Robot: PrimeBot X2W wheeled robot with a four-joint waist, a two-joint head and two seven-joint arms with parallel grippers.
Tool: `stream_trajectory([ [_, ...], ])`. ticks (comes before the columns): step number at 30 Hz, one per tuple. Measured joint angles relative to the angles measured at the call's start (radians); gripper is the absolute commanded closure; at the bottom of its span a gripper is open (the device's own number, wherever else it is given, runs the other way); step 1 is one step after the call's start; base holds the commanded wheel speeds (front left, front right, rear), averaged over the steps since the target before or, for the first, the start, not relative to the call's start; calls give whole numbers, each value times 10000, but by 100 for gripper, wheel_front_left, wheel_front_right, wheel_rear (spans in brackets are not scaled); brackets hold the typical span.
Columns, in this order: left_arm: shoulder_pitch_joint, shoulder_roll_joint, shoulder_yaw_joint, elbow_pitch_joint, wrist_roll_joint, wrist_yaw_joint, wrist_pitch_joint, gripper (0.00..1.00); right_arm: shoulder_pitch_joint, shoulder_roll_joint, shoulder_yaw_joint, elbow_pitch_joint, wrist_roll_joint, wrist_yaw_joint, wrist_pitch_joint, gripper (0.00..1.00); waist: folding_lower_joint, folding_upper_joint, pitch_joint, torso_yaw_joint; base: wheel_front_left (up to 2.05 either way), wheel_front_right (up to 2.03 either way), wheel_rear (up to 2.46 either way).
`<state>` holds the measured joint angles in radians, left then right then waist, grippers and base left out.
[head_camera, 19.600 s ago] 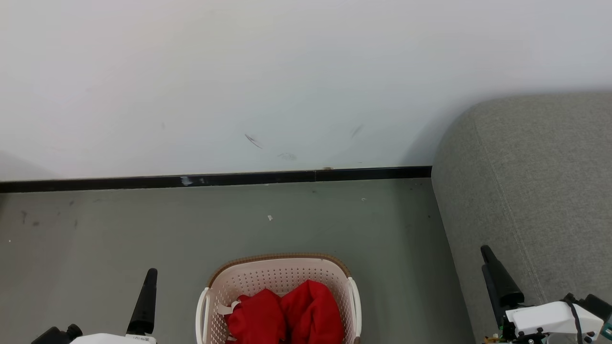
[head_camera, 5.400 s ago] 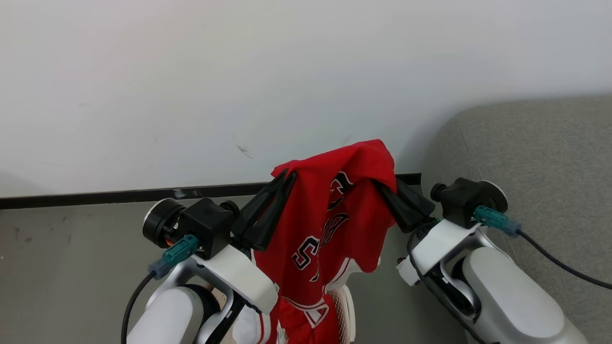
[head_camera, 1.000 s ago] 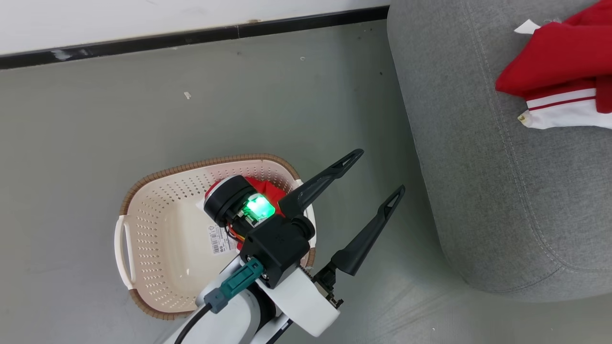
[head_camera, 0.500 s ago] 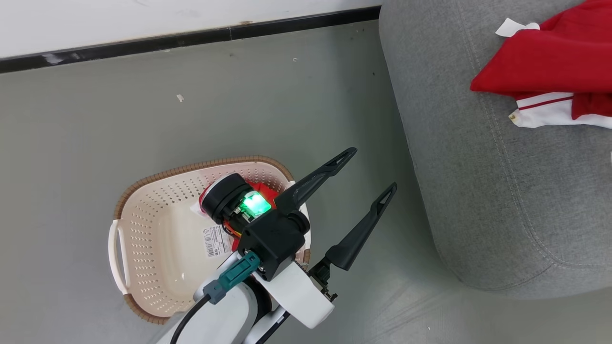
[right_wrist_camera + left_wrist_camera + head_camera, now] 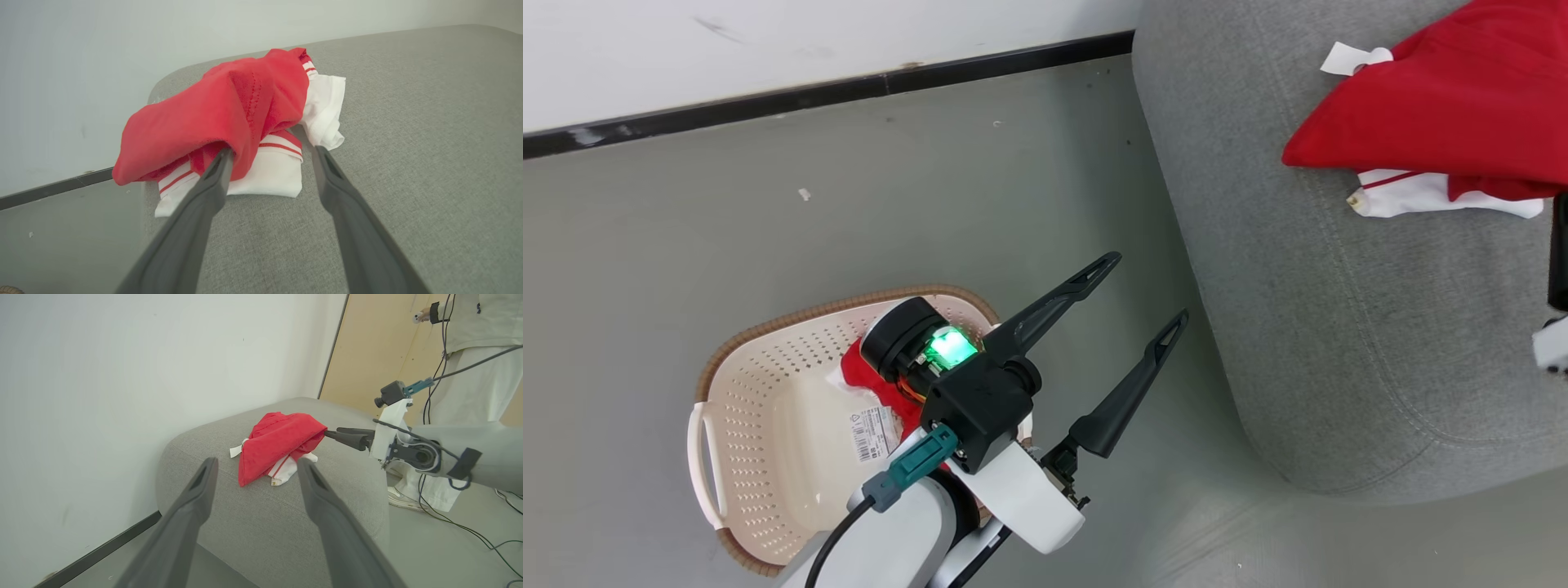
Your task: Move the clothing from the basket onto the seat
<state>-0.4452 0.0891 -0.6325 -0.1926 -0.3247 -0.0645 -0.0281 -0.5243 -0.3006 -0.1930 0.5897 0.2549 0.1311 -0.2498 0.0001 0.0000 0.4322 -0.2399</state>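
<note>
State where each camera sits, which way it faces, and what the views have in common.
Head view: high on the robot, looking down at the floor, basket and sofa; the open left gripper and its forearm show.
Left wrist view: on the left arm, facing along its own fingers toward the sofa's end; the right gripper and a person are beyond.
Right wrist view: low over the sofa, facing the red garment past its own open fingers.
Shared: all three show that garment on the sofa.

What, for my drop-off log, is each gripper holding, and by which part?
Nothing is held. The right gripper has spread fingers, one tip against the soft red white-trimmed garment lying on the grey fabric sofa; the left gripper is open and empty.
</note>
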Motion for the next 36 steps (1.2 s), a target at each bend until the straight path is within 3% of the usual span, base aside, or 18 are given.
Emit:
stream_trajectory([
  [8, 31, 107, 155, 140, -50, 0, -90, 0, 1296, 408, -174, -1166, -23, 0, -10, 0, 0, 0, -187, -380, 0, 0, 0],
  [18, 327, 357, 842, 489, -188, 182, -453, 0, 1478, 485, 132, -3168, -261, 0, -12, 0, 0, 0, -528, -653, 0, 0, 0],
  [36, 1542, 777, 3244, 1499, -640, 1523, -1799, 0, 761, 1415, 2073, -4146, -844, 0, -13, 0, 0, 0, -1330, -137, 0, 0, 0],
])
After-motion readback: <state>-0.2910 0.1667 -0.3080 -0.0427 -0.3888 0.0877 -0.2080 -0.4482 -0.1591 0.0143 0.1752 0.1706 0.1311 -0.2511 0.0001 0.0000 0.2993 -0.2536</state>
